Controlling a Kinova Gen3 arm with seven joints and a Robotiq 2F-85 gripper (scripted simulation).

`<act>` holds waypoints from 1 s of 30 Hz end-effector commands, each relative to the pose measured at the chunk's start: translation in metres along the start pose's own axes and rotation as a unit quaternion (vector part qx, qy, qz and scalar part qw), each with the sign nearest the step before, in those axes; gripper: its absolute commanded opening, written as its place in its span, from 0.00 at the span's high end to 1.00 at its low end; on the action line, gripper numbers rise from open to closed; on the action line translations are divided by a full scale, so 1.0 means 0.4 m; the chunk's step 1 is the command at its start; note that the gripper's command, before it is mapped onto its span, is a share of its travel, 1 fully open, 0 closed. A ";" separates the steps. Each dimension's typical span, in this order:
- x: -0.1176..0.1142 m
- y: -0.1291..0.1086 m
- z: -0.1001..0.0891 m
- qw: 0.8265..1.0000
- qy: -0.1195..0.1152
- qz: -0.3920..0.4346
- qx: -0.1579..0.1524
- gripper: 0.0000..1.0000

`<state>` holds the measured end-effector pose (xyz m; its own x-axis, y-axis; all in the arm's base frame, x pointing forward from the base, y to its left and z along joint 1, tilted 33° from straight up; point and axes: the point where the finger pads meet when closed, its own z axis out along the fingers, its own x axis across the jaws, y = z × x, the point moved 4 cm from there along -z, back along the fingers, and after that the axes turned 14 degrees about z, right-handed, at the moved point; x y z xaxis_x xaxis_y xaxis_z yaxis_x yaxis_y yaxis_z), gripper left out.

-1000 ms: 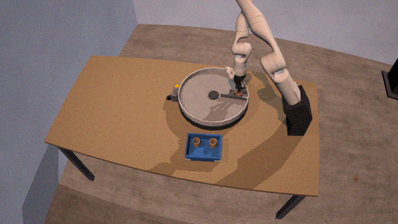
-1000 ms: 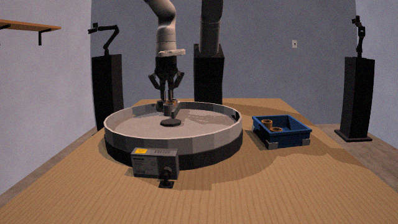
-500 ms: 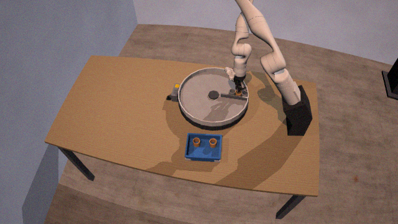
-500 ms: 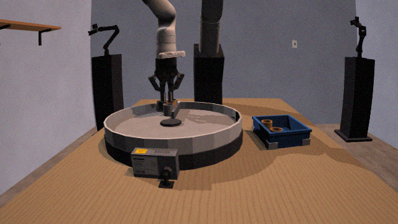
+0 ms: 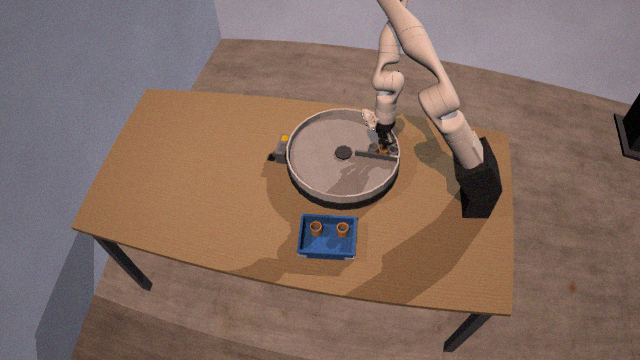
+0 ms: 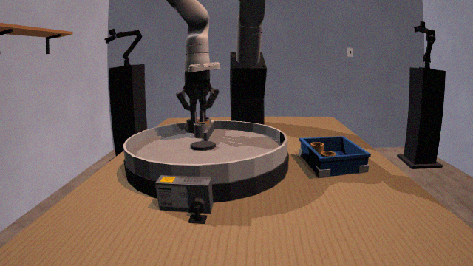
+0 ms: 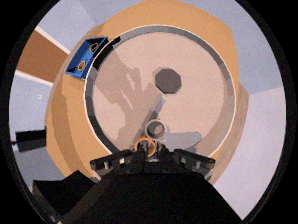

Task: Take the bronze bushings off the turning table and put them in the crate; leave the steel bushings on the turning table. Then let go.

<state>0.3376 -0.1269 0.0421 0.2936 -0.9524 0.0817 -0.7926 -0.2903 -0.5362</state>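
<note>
The tool [image 5: 383, 144] hangs straight down over the far edge of the turning table [image 5: 302, 176], on the side nearest the arm's pedestal [image 5: 487, 200]. Its fingers [image 6: 193, 111] are set narrow, with only a small gap between them, and they are not clamped on anything.

Right at the fingertips stands a bronze bushing [image 5: 383, 149], upright on the table's disc; in the wrist view its orange ring [image 7: 145, 143] shows directly under the tool. Whether a finger reaches into the bore or both stand outside the wall, I cannot tell from these views.

Just in front of the tool, toward the table's centre, stands a steel bushing [image 7: 156, 128], grey and upright, close to the bronze one. It looks as if a second grey piece [image 5: 394, 148] sits just beside the tool toward the rim, though it is small in the top view. A dark bar [image 5: 372, 156] runs from below the tool toward the round hub [image 5: 343, 152] in the middle of the disc.

Well away from the tool, off the turning table on the wooden surface [image 5: 175, 175], sits the blue crate [image 5: 303, 242]. Two bronze bushings [image 5: 315, 228] [image 5: 342, 229] stand side by side inside it.
</note>
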 end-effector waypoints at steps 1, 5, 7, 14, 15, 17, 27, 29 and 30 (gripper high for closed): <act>-0.001 0.000 0.000 1.000 0.000 0.000 0.000 0.82; -0.001 0.000 0.000 1.000 0.000 0.000 0.000 0.82; -0.001 0.000 0.006 1.000 0.000 0.000 0.000 0.82; -0.001 0.000 0.015 1.000 0.000 0.000 0.000 0.82; -0.001 0.000 0.015 1.000 0.000 0.000 0.000 0.82; -0.001 0.000 0.015 1.000 0.000 0.000 0.000 0.82; 0.000 0.000 0.015 1.000 0.000 0.000 0.000 1.00; 0.000 0.000 0.015 1.000 0.000 0.000 0.000 1.00; 0.000 0.000 0.015 1.000 0.000 0.000 0.000 1.00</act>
<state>0.3415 -0.1273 0.0372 0.2918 -0.9528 0.0841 -0.7923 -0.2901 -0.5368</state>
